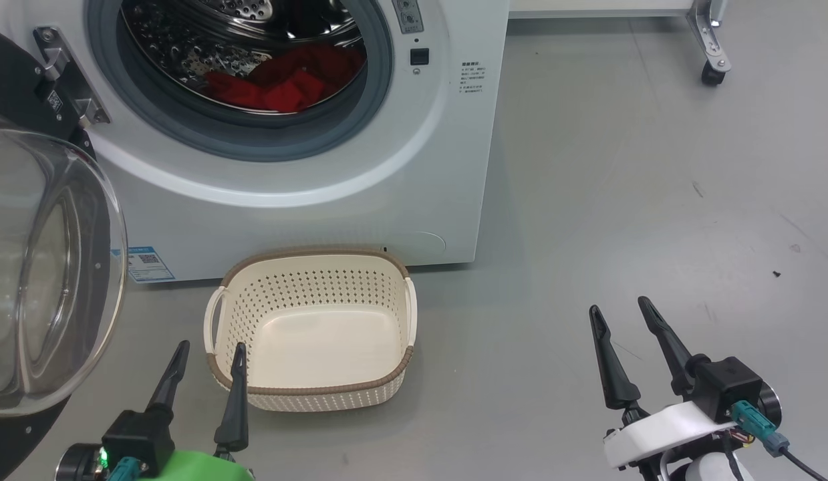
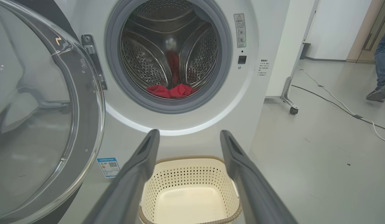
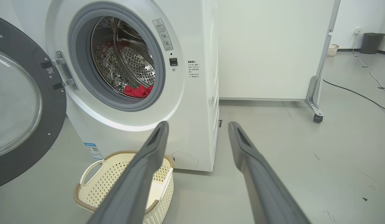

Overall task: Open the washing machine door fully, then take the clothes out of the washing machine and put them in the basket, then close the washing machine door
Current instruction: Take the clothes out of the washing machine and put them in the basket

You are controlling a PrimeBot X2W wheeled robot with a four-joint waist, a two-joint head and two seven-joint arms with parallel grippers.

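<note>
The clothes (image 1: 287, 83) are down in the bottom of the steel drum (image 1: 186, 47), a red heap lying just behind the grey seal (image 1: 253, 143), well inside the washing machine (image 1: 320, 214). And the washing machine door (image 1: 53, 267) is swung wide open on the robot's left, hanging from its metal hinge (image 1: 63, 73), with the clear glass bowl bulging out toward the camera and the black rim around it. On the floor (image 1: 587, 200) right in front of the machine, just below the opening, sits the basket (image 1: 320, 389); nothing lies in it, cream walls and brown rim, one white handle on each side. A small blue sticker (image 1: 143, 264) shows low on the machine's front, between the door and the basket. Now the arms: the left tool (image 1: 212, 346) is released, its two dark fingers spread and pointing at the near left corner of the basket, gripping nothing; in the left wrist view its fingers frame the basket with the drum straight above. The right tool (image 1: 619, 304) is also released, fingers apart over bare floor, well off to the right of the basket and the machine. Further out, a white panel on a wheeled stand (image 3: 316, 105) stands behind the machine, cables (image 2: 335, 102) trail across the floor, a dark bin (image 3: 371, 43) sits by the far wall, and a person's leg and shoe (image 2: 380, 81) show at the edge of the left wrist view.
</note>
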